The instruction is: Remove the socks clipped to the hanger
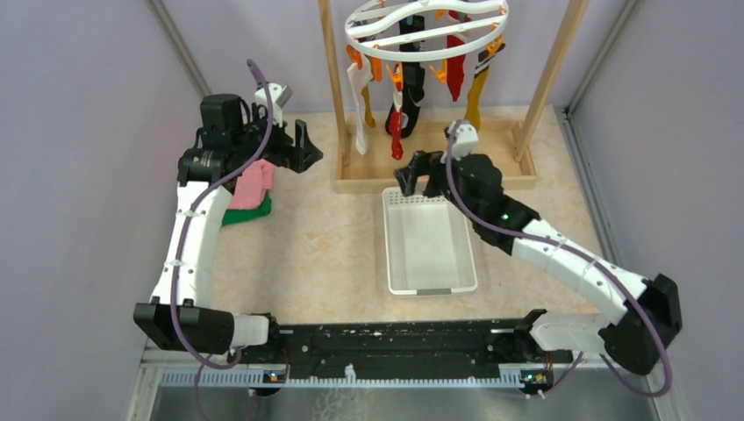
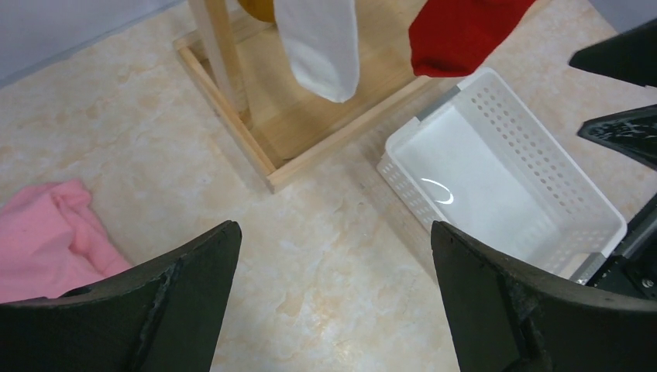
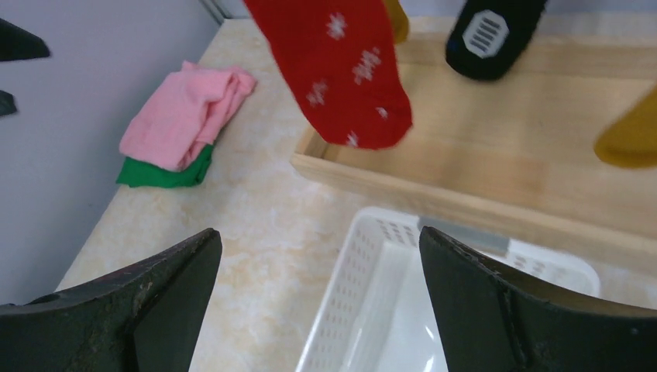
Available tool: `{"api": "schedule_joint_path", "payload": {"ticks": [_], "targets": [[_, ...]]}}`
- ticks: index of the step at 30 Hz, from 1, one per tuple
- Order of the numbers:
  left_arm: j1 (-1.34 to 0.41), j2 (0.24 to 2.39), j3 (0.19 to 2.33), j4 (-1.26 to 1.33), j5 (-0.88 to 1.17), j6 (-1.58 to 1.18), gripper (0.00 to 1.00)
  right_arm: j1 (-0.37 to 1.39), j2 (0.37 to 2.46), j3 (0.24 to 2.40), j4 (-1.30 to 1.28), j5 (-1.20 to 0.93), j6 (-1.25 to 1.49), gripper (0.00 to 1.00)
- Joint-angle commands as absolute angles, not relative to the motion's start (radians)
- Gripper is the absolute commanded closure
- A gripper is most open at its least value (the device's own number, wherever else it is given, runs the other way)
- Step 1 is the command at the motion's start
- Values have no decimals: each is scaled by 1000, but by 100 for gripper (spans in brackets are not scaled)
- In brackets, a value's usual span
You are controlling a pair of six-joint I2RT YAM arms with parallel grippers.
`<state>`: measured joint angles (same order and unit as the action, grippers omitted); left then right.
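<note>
The white oval hanger [image 1: 421,24] hangs in the wooden frame at the back, with orange clips. Several socks hang from it: a white one [image 1: 359,110], a red one [image 1: 397,127], a black one [image 1: 412,88], another red one [image 1: 456,70] and a mustard one [image 1: 475,96]. My left gripper [image 1: 307,149] is open and empty, left of the frame; its view shows the white sock's toe [image 2: 321,46] and a red toe [image 2: 457,35]. My right gripper [image 1: 419,175] is open and empty, in front of the frame over the basket's far end, below the red snowflake sock [image 3: 341,70].
A white slotted basket [image 1: 430,282] lies in front of the wooden frame [image 1: 439,180]. Folded pink and green cloths [image 1: 250,193] lie by the left arm. Grey walls close in left and right. The frame's posts [image 1: 333,79] rise beside the socks.
</note>
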<state>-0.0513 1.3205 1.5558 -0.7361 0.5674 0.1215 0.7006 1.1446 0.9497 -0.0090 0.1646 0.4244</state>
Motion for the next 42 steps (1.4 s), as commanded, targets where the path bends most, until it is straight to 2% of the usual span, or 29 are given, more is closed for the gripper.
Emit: {"api": "schedule_joint_path", "payload": {"ticks": [1,5,11,15,20,22,32,42], "targets": [[-74,1344,1570,-753,610,101,1,773,1301,1120,94,246,290,1],[-74,1342,1564,-747,649,71,1,782,1453,1266,99,324,258,4],[-74,1328,1547,-775,718,38,1,782,1577,1365,121,445,202,26],[-75,1308,1520,-767,749,21,1,781,1557,1352,147,415,182,49],[-86,1299,1468,-715,785,2,1,779,1510,1349,122,333,176,88],[-96,1309,1472,-707,792,-20,1,772,1481,1343,103,257,176,100],[-134,1374,1525,-607,891,-123,3,647,1383,1278,104,-344,384,100],[-171,1439,1566,-571,938,-159,4,638,1444,1288,167,-647,472,100]]}}
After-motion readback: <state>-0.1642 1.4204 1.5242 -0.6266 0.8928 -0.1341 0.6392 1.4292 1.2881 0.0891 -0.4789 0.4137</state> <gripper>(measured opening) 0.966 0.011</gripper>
